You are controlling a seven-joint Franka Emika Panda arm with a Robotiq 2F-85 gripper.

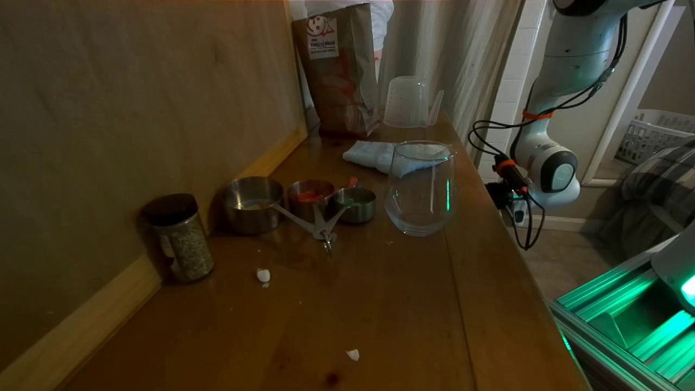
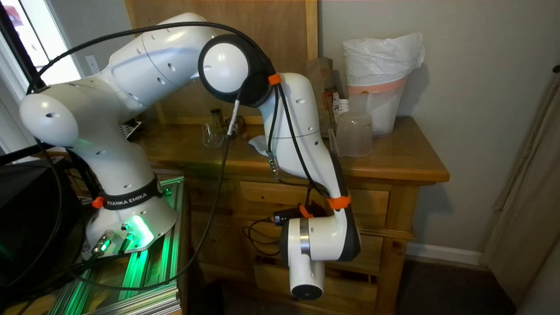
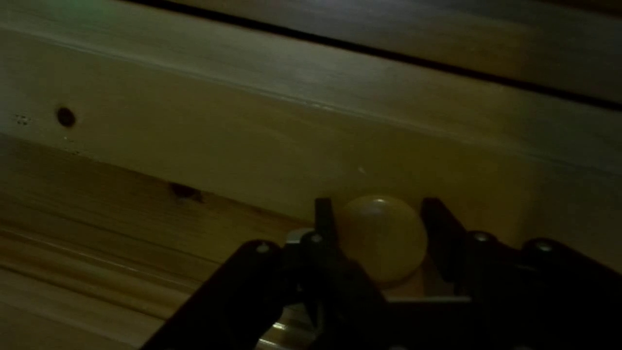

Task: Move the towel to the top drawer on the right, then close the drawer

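Observation:
The white towel (image 1: 370, 155) lies rolled on the wooden dresser top (image 1: 326, 309), partly seen through a drinking glass. It also shows in an exterior view (image 2: 259, 144), partly hidden behind the arm. The top right drawer (image 2: 369, 208) has a pale wooden front; the arm covers its middle, and how far it stands out cannot be told. In the wrist view, the drawer front (image 3: 209, 131) has a round wooden knob (image 3: 381, 238). My gripper (image 3: 376, 206) has a finger on each side of this knob, seemingly touching it. Both exterior views hide the fingertips.
The glass (image 1: 421, 190), metal measuring cups (image 1: 252, 203) and a spice jar (image 1: 182, 239) stand on the dresser top. A paper bag (image 1: 339, 70), a plastic jug (image 1: 407, 103) and a lined bin (image 2: 380, 94) stand at one end. A lower drawer (image 2: 337, 288) shows below.

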